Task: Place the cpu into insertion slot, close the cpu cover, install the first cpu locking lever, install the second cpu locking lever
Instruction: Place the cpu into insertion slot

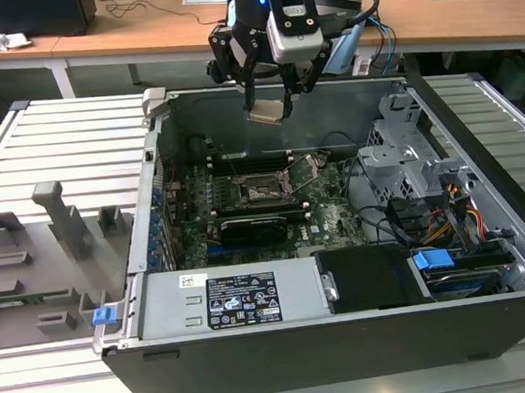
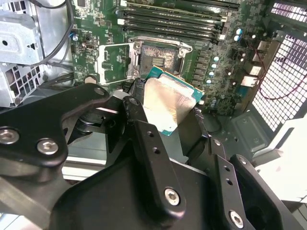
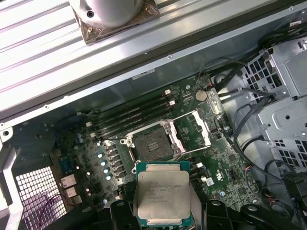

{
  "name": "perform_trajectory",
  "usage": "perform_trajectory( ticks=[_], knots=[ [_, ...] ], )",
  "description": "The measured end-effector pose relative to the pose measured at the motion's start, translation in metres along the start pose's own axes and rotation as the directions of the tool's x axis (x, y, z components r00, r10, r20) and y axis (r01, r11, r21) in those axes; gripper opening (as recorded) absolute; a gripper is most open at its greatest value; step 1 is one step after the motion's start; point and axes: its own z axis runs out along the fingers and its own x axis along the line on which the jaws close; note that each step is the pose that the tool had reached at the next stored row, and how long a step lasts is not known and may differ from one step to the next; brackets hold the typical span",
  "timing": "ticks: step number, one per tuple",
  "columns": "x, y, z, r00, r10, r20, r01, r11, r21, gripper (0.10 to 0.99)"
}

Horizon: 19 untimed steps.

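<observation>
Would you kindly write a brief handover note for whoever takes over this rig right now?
The gripper is shut on the cpu, holding it in the air above the open computer case.
The insertion slot is empty, with its contacts exposed.
The cpu cover is swung open and lies beside the slot.
Done: the cpu is picked up.
Left: the cpu is not seated, the cover is not closed, and neither lever step is done.
</observation>
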Motion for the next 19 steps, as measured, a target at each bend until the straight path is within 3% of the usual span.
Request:
perform_trajectory(
  ticks=[19],
  knots=[
    [0.0000,0.0000,0.0000,0.9990,0.045,0.0039,-0.045,0.9990,-0.001,0.525]
  ],
)
